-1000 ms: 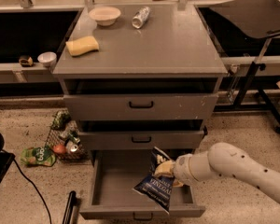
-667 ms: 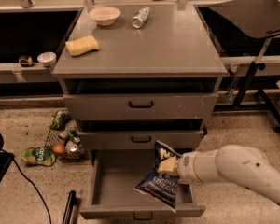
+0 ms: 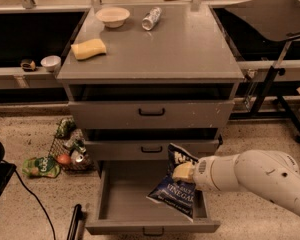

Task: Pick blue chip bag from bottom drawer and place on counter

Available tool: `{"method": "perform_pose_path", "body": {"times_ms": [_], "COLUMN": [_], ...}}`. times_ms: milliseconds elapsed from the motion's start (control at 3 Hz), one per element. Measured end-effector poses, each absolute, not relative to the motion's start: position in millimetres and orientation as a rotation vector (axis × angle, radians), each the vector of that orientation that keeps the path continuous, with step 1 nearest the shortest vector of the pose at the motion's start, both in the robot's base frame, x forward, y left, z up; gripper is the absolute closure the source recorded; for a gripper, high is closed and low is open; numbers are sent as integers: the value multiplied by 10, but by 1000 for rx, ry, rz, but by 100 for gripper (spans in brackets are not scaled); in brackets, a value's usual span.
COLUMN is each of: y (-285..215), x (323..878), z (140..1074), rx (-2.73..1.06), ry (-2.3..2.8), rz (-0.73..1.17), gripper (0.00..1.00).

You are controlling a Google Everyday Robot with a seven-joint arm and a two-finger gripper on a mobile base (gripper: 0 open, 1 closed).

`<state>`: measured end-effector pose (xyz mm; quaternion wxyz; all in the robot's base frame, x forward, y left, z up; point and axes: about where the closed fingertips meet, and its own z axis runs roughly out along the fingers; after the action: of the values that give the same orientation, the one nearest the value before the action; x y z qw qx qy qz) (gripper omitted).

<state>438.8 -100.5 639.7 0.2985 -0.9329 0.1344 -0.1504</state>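
**Student:** How does the blue chip bag (image 3: pixel 176 194) appear?

**Tutor:** It is a crinkled, dark navy pouch with white lettering, of which "VINEGAR" is partly legible. A white-patterned edge shows at its 12 o'clock end. It hangs tilted, with the lower corner toward 6 o'clock.

**Student:** Where is it?

**Tutor:** It is over the open bottom drawer (image 3: pixel 125 196), on the drawer's 3 o'clock side. Its upper end overlaps the front of the middle drawer (image 3: pixel 135 149). Whether its lower corner touches the drawer floor cannot be told.

**Student:** And the tool (image 3: pixel 182 172)?

**Tutor:** It enters from 3 o'clock on the white arm (image 3: pixel 255 176). It is clamped on the bag's upper half, pale fingers pressed against the foil.

**Student:** What is concealed or unclear?

**Tutor:** The bag's 3 o'clock edge lies behind the tool. The drawer's 3 o'clock wall is largely covered by bag and arm. The arm is cut off at the frame's 4 o'clock edge. The lettering near the bag's top is too crumpled to read.

**Student:** And the surface (image 3: pixel 175 49)?

**Tutor:** It lies at 12 o'clock from the drawers and carries a bowl (image 3: pixel 112 16), a can (image 3: pixel 151 18) on its side and a yellow sponge (image 3: pixel 88 49).
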Motion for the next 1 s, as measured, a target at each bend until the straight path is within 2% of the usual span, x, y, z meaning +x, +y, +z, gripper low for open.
{"method": "perform_pose_path", "body": {"times_ms": [667,1000], "y": [-1284,-1533], "x": [4599,4891], "z": [6950,7375], "rx": [-2557,-2555], "ry": [290,239], "rz": [-622,-721], "gripper": [100,100]}}
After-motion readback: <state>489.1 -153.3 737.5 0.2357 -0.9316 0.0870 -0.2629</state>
